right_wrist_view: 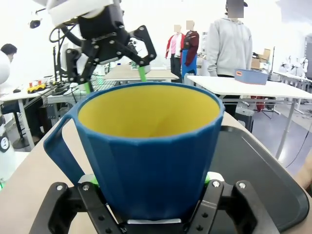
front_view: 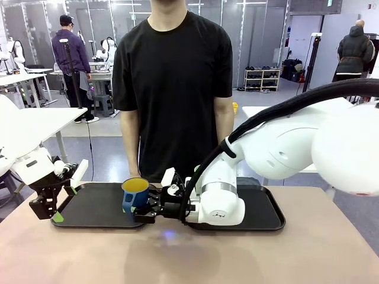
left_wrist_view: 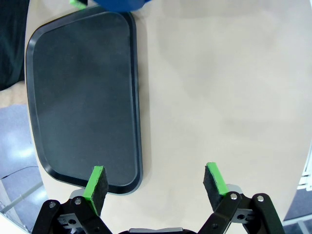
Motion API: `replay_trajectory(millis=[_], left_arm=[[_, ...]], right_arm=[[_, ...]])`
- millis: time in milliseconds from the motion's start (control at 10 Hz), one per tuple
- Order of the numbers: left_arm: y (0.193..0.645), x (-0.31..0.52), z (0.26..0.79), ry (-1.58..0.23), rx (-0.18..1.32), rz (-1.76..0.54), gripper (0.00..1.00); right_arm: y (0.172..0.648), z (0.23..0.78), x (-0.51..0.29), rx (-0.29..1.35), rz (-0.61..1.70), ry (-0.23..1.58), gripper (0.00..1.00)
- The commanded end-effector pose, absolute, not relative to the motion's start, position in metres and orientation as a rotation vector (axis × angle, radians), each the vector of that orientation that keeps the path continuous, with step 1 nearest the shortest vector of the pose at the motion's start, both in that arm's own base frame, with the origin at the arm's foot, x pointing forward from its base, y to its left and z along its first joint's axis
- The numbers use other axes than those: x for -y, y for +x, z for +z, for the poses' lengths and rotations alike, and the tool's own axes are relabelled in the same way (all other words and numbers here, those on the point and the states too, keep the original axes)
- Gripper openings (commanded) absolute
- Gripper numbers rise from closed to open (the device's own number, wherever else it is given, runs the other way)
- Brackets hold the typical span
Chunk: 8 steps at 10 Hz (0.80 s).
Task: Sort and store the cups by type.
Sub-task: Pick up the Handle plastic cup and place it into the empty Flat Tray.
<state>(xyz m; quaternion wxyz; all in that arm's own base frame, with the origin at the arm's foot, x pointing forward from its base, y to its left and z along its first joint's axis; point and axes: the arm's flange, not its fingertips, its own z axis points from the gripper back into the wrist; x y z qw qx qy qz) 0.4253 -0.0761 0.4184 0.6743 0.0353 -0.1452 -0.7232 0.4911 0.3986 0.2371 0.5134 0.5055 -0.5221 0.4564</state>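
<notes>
Sitting upright between the pads of the right gripper (front_view: 146, 208), the dark blue mug (front_view: 135, 194) with its yellow inside is pinched at its lower body and held at the inner end of the left black tray (front_view: 95, 207), its handle turned toward the table's near side. The left gripper (left_wrist_view: 155, 183) hangs spread with nothing between its 2 green pads (left_wrist_view: 96, 181), over that tray's outer edge and the bare tan table (left_wrist_view: 219, 97). A second black tray (front_view: 263, 213) lies just beside the first, and a person in a black shirt (front_view: 172, 77) stands at the far side.
</notes>
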Motion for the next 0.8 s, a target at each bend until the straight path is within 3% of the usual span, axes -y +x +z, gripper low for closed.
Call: replay_trajectory(millis=[0,700], left_arm=[[0.424,0.075,0.417,0.115,0.327,-1.625,1.0],[0.424,0.075,0.417,0.115,0.327,-1.625,1.0]], right_arm=[[0.5,0.229,-0.426,1.27,1.031,1.171,0.69],[0.493,0.216,-0.458,1.289,1.001,1.034,0.69]])
